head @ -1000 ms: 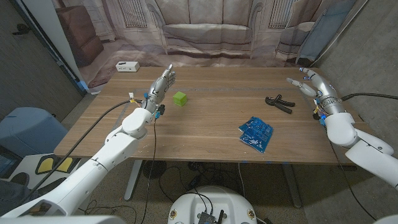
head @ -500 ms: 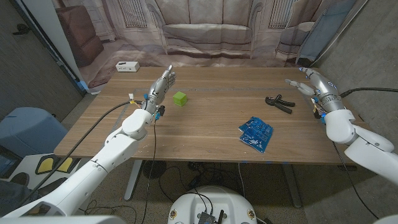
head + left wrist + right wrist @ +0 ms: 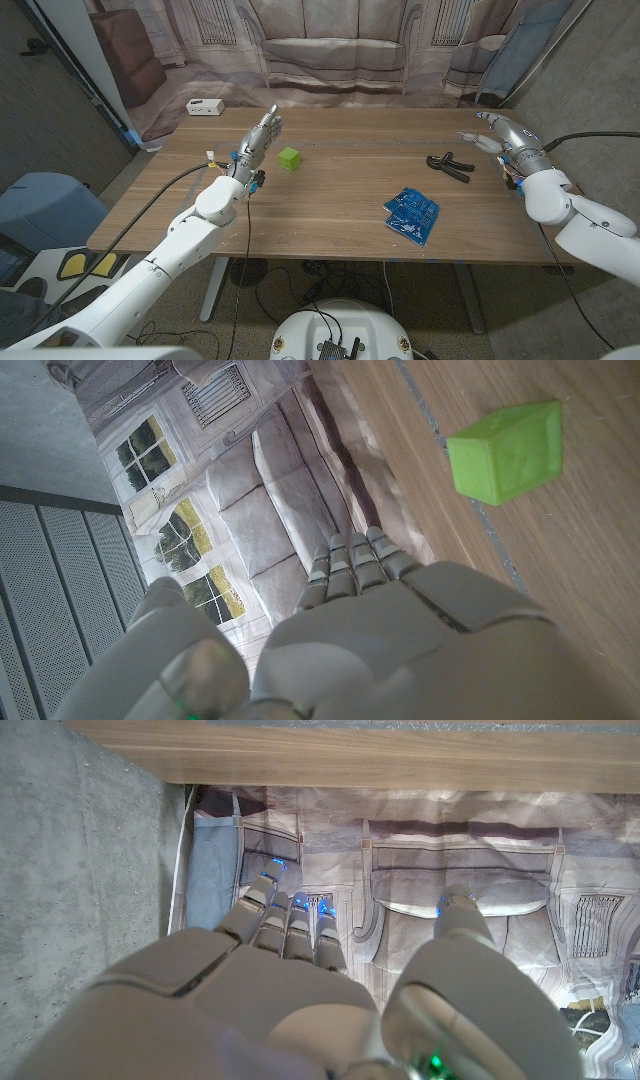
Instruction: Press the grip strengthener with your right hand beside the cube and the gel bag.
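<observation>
Two hands in head view, both empty. Far left on the surface (image 3: 330,215): small white box (image 3: 205,106) near the back-left corner, well apart from everything else. Left hand (image 3: 262,131) is held well above the surface w/ fingers up and close together, holding nothing, palm side facing the green cube (image 3: 289,158); cube sits below and to its right, not touching. Left wrist view: back of left hand (image 3: 400,630) low in frame, fingers straight, cube (image 3: 506,452) on the wood off to its side w/ a clear gap. Mid surface bare wood. Right of centre, blue gel bag (image 3: 411,214) lies flat near the front edge, slightly skewed. Behind it and further right: black grip strengthener (image 3: 449,165) lying on the surface, handles splayed, apart from the bag. Right hand (image 3: 494,135) is beyond/right of the strengthener, near the back-right corner, fingers extended and spread, pointing toward picture left, gripping nothing; no contact w/ the strengthener, gap visible between fingertips and handles. The hand is raised off the surface, not resting on it. Right wrist view: back of right hand (image 3: 290,990), fingers straight and thumb apart, aimed past the surface edge at the printed backdrop (image 3: 450,850) (sofa/window print), nothing in the hand. Strengthener is nearer to the bag than to the cube; cube well apart on the left side.
</observation>
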You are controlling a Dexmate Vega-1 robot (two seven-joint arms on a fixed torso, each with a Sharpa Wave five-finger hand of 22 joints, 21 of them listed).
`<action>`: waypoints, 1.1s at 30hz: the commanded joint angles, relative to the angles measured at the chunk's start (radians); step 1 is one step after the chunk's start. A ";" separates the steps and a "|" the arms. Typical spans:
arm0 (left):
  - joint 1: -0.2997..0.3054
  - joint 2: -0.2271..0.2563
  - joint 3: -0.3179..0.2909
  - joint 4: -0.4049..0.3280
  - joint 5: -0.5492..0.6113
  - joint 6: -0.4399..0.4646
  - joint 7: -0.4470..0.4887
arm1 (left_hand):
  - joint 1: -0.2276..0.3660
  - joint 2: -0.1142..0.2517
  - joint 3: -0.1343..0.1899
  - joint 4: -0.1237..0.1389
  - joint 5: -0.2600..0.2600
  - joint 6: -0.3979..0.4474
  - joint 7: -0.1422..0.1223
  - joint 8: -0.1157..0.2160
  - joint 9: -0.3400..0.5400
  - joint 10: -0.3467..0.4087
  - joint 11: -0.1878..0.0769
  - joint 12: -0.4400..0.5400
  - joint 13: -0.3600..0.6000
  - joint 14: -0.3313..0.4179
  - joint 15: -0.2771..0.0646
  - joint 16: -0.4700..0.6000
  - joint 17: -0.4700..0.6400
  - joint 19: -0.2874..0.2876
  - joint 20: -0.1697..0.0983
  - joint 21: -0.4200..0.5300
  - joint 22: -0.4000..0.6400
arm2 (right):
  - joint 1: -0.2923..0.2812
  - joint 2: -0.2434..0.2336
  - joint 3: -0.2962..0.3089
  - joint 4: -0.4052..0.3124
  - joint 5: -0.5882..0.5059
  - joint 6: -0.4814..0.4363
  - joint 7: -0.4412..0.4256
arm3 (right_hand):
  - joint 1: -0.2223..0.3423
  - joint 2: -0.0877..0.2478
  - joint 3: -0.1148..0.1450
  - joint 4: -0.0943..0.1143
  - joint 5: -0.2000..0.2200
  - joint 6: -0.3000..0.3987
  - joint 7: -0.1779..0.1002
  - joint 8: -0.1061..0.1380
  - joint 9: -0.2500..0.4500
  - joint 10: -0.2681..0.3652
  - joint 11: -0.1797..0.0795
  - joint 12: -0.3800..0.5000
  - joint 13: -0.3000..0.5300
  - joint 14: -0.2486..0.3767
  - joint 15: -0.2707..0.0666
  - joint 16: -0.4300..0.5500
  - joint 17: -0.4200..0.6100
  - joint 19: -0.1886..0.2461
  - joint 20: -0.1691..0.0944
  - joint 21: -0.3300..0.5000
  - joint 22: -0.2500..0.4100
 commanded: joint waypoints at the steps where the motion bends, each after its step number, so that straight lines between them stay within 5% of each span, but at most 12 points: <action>1: 0.007 -0.002 -0.004 0.003 0.000 -0.002 0.004 | 0.011 0.003 0.000 -0.003 -0.004 0.008 0.003 -0.001 0.005 0.008 0.001 -0.003 0.002 0.013 -0.003 0.000 0.002 0.008 0.008 -0.001 0.004 | 0.043 -0.042 -0.044 -0.030 0.013 -0.093 0.065 | 0.016 0.000 0.007 0.001 0.002 0.034 0.006 0.011 0.006 0.001 0.000 0.002 0.004 0.002 -0.004 -0.002 0.004 -0.009 0.000 -0.002 0.002; 12: 0.018 -0.010 -0.005 0.014 -0.003 -0.024 0.004 | 0.011 0.004 -0.001 -0.004 -0.004 0.010 0.002 -0.002 0.005 0.011 0.001 -0.003 0.002 0.015 -0.003 0.000 0.002 0.009 0.011 -0.002 0.004 | 0.106 -0.090 -0.108 -0.046 0.011 -0.176 0.113 | 0.026 -0.014 0.005 0.003 0.002 0.000 -0.038 0.001 0.007 0.023 -0.020 0.010 0.004 0.030 -0.027 0.008 0.003 -0.007 0.010 0.002 0.002; 22: 0.025 -0.014 -0.007 0.015 -0.007 -0.024 0.009 | 0.011 0.004 -0.002 -0.004 -0.005 0.014 -0.002 -0.001 0.005 0.013 -0.002 -0.004 0.002 0.018 -0.005 0.000 0.002 0.010 0.013 -0.002 0.004 | 0.207 -0.142 -0.199 -0.033 0.014 -0.211 0.209 | 0.029 -0.016 0.004 0.008 0.003 -0.046 -0.038 -0.010 0.008 0.022 -0.007 0.006 0.003 0.064 -0.022 0.018 0.003 0.020 0.010 0.010 0.002; 33: 0.020 -0.016 -0.002 0.015 -0.001 -0.021 0.010 | 0.012 0.007 -0.001 -0.005 -0.005 0.016 -0.004 -0.001 0.005 0.016 -0.002 -0.003 0.002 0.020 -0.007 0.000 0.002 0.010 0.014 -0.003 0.004 | 0.305 -0.171 -0.295 -0.017 -0.009 -0.249 0.292 | 0.036 -0.015 0.006 0.009 0.004 -0.039 -0.031 0.000 0.009 0.035 -0.005 0.007 0.003 0.047 -0.013 0.008 0.003 0.004 0.013 0.002 0.002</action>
